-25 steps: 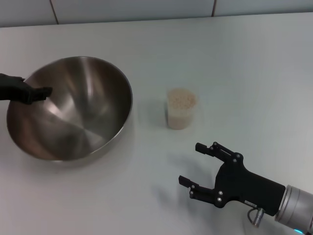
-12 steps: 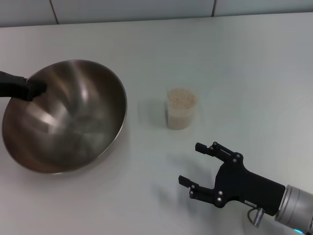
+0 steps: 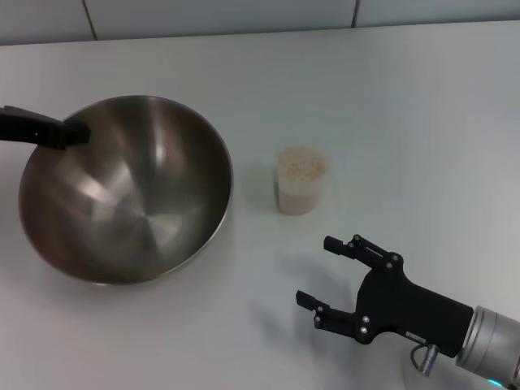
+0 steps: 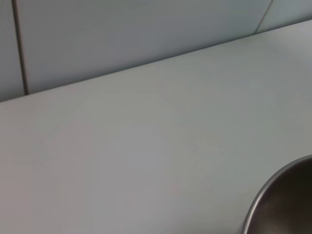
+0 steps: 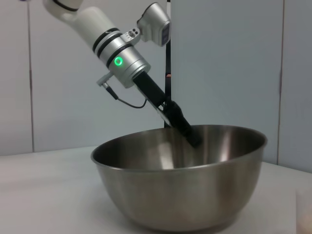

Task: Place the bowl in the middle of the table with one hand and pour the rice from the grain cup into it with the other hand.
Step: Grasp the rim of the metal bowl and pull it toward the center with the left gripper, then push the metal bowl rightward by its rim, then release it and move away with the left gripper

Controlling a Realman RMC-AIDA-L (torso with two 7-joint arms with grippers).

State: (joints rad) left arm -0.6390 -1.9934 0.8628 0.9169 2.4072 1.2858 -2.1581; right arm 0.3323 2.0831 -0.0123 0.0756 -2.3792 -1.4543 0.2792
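Observation:
The steel bowl (image 3: 130,195) is on the left part of the white table (image 3: 390,106), slightly tilted. My left gripper (image 3: 71,134) is shut on its far-left rim. The right wrist view shows the bowl (image 5: 180,195) with the left gripper (image 5: 191,138) clamped over its rim. The left wrist view shows only a piece of the bowl's rim (image 4: 273,195). The clear grain cup (image 3: 301,191) stands upright to the right of the bowl, full of rice (image 3: 302,166). My right gripper (image 3: 315,270) is open and empty, in front of the cup and apart from it.
A tiled wall edge (image 3: 244,16) runs along the far side of the table. The left arm (image 5: 117,53) reaches down to the bowl from above. Bare table lies between the bowl and the cup.
The left gripper has pulled the bowl to the right, toward the cup, and its tilt has changed. The right gripper and the cup have not moved.

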